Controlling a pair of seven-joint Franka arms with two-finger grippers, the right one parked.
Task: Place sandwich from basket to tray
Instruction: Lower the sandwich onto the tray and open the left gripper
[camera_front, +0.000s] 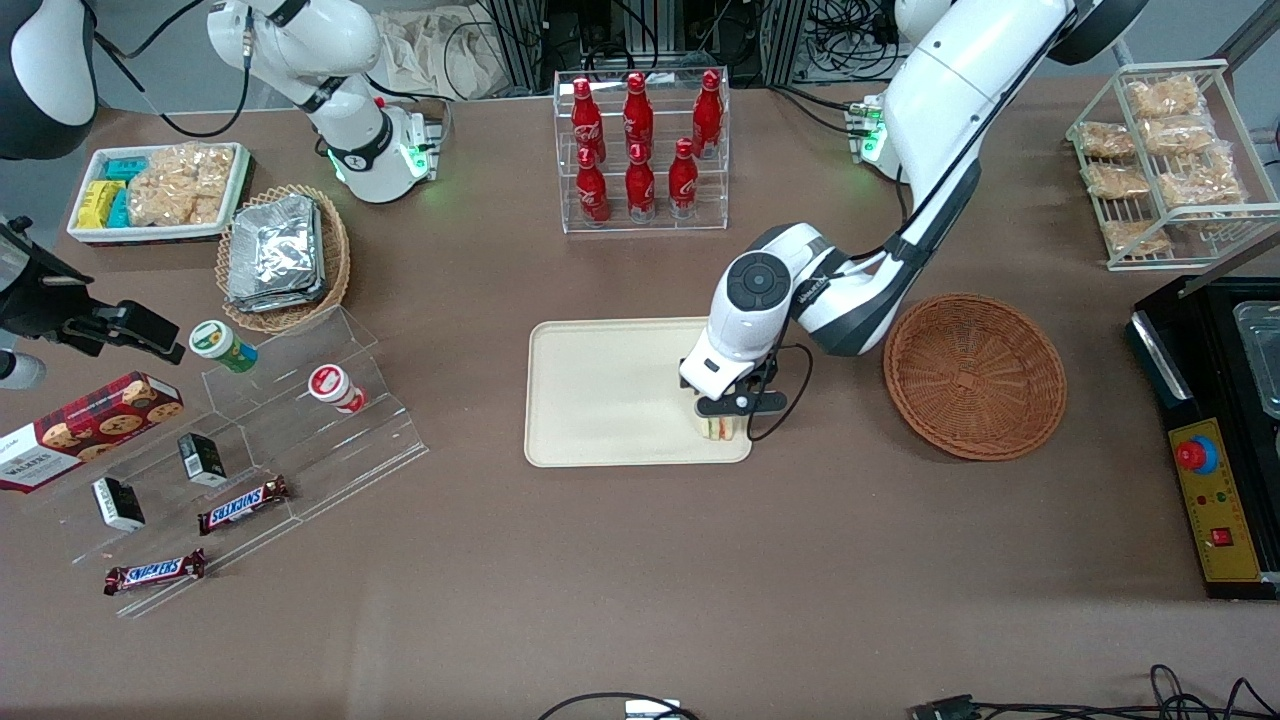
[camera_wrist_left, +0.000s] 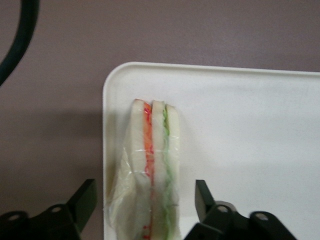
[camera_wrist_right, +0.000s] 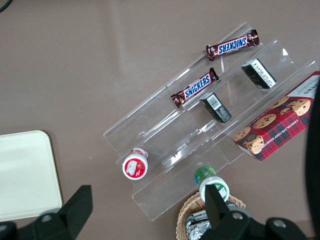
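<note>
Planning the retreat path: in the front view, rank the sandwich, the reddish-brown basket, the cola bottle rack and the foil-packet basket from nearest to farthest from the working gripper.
The gripper is open over the tray corner.
1. sandwich: between the fingers, on the tray.
2. basket: beside the tray, toward the working arm's end.
3. bottle rack: farther from the front camera.
4. foil-packet basket: toward the parked arm's end.

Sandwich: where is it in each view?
Front: sandwich on the tray corner nearest the basket, under the gripper.
Left wrist: sandwich on the tray, between open fingers.
Right wrist: not in view.
Shared landmark: the tray corner.
</note>
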